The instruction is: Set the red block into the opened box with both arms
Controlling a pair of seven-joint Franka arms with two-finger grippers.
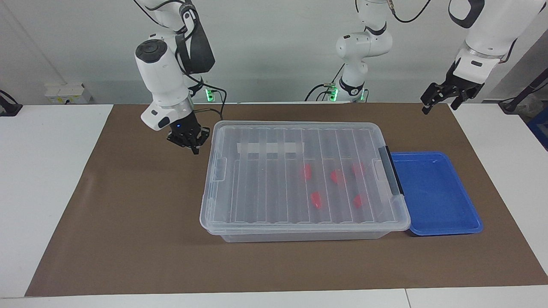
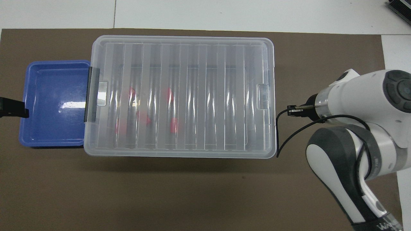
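The box [image 1: 299, 235] stands mid-mat, its ribbed clear lid [image 1: 265, 188] lying flat and square on it. Through the lid [image 2: 205, 96] several red blocks [image 1: 305, 172] [image 2: 169, 94] show inside, in the half toward the left arm's end. My right gripper [image 1: 192, 146] [image 2: 290, 111] hangs shut and empty just off the box's end toward the right arm, apart from the lid. High over the mat's corner at the left arm's end, my left gripper [image 1: 437, 102] waits open, holding nothing. In the overhead view the left gripper [image 2: 13, 109] shows at the frame's edge.
An empty shallow blue tray [image 1: 432, 192] [image 2: 54, 102] abuts the box's dark grey handle [image 1: 390, 170] at the left arm's end. A third white arm [image 1: 361, 47] stands at the robots' side of the table. A brown mat [image 1: 128, 205] covers the table.
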